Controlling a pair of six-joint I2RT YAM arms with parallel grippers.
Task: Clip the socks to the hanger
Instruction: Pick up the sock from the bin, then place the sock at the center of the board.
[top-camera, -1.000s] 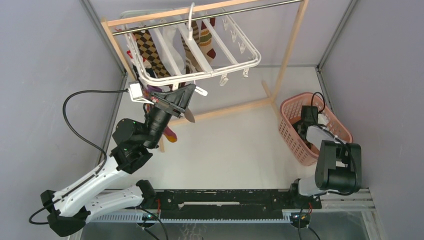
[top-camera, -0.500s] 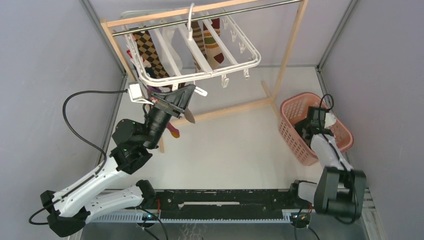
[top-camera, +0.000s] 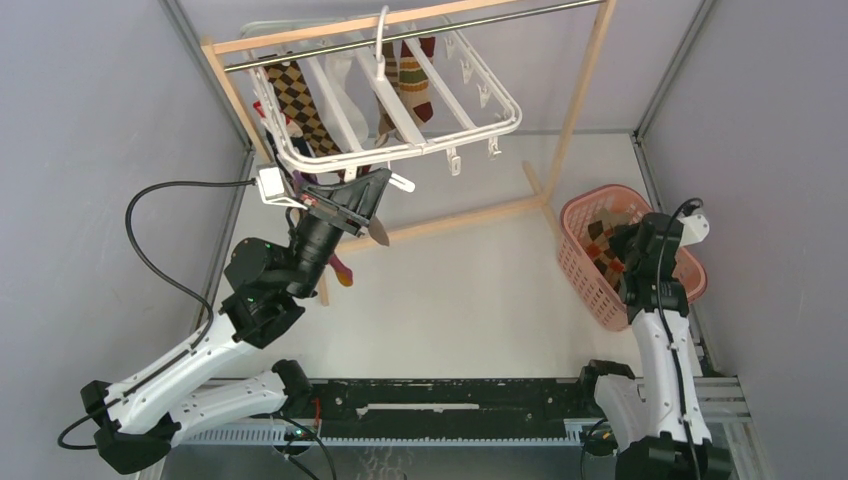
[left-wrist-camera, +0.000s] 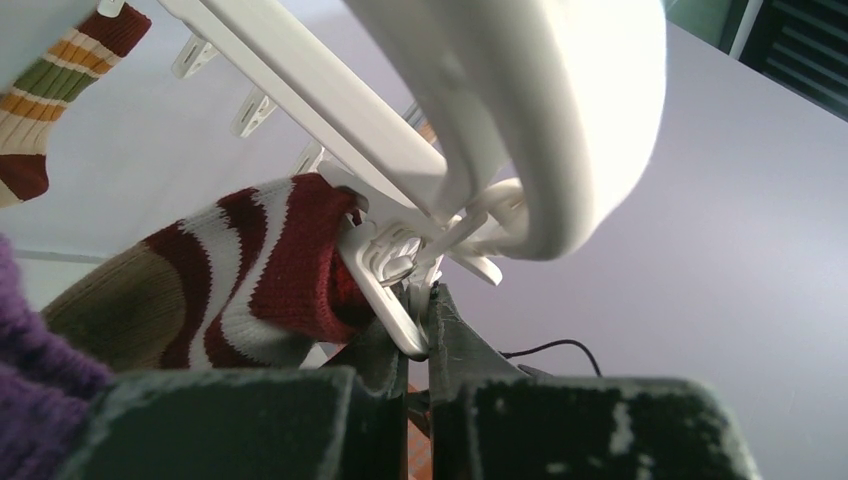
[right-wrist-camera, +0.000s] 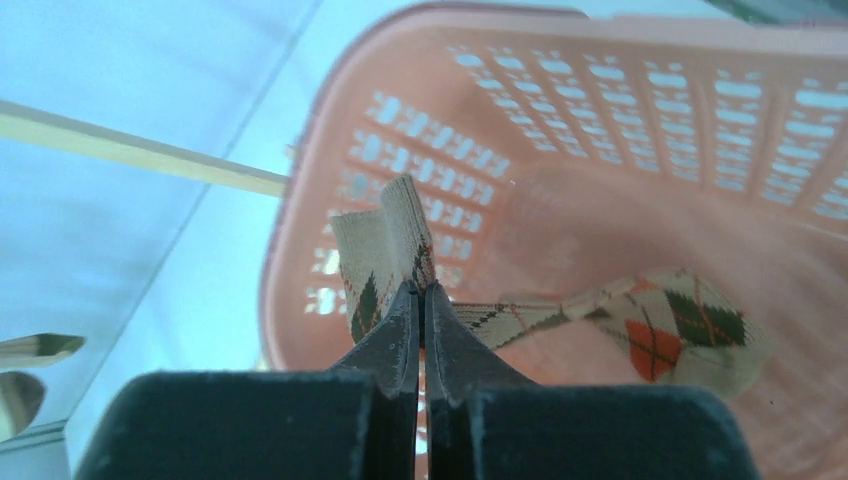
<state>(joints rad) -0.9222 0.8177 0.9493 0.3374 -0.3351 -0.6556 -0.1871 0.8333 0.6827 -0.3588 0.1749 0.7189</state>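
Right gripper (right-wrist-camera: 420, 292) is pinched tight on a folded end of the tan argyle sock (right-wrist-camera: 650, 325). The rest of that sock trails off along the floor of the pink basket (right-wrist-camera: 700, 110), so it isn't out yet. Compared with a second ago, your right arm is the big change: back then the forearm was folded low over the basket, and now it's stretched up tall with the wrist beside the basket's right rim. In the top view the argyle pattern shows inside the basket, just beside the right gripper (top-camera: 620, 252). Left side hasn't budged at all. The left gripper (left-wrist-camera: 420, 312) is in the same spot up under the near-left corner of the hanger (top-camera: 400, 150), fingers together on a white clip (left-wrist-camera: 390, 265). A red-and-white striped sock (left-wrist-camera: 250, 270) sits right against that clip, though you can't tell from the wrist view whether the clip actually has hold of it. The hanger hangs by its hook from the rod of the wooden rack (top-camera: 582, 90), tilted down toward the left arm. A brown argyle sock (top-camera: 295, 95) hangs at its left side and striped ones at the back. Those striped ones have swayed a little between frames — nothing more than that.
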